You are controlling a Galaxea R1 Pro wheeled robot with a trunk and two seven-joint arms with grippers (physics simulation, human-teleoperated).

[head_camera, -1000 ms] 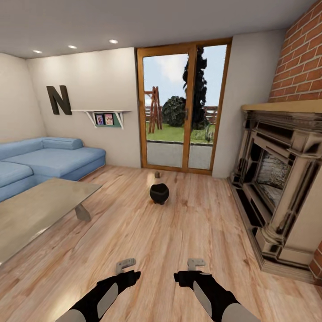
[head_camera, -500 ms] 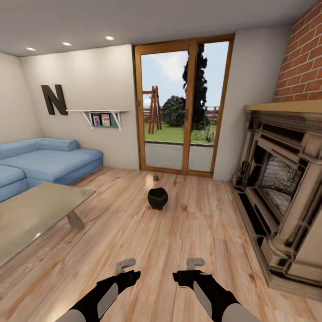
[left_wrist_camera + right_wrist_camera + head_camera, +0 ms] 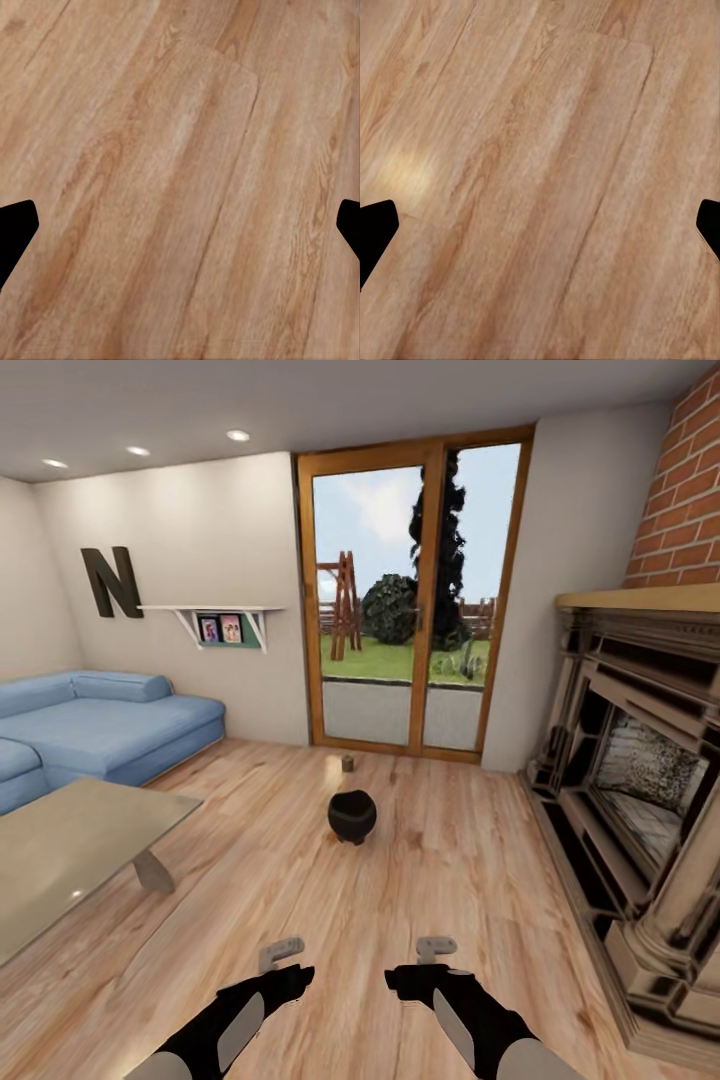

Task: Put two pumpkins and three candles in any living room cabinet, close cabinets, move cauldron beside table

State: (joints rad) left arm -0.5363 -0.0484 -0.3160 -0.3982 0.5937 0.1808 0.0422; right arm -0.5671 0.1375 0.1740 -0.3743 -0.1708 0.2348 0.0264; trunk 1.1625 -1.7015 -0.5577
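Observation:
The black cauldron [image 3: 352,816] stands on the wooden floor ahead of me, mid-room, well apart from the glass-topped table [image 3: 70,840] at the left. Beyond it, near the glass door, a small beige candle [image 3: 348,763] sits on the floor. My left gripper [image 3: 282,952] and right gripper [image 3: 437,948] hang low in front of me, both open and empty, far short of the cauldron. In the wrist views the left gripper [image 3: 180,225] and right gripper [image 3: 540,225] have their fingertips spread wide over bare floorboards. The pumpkins and the cabinet are out of view.
A blue sofa [image 3: 100,725] runs along the left wall behind the table. An ornate grey fireplace [image 3: 640,800] juts out at the right under a brick wall. A wood-framed glass door [image 3: 405,600] closes the far wall. Open floor lies between me and the cauldron.
The whole view has shifted as the camera moved forward: the door looks larger, and the table and fireplace have slid outward. Both arms hold the same pose.

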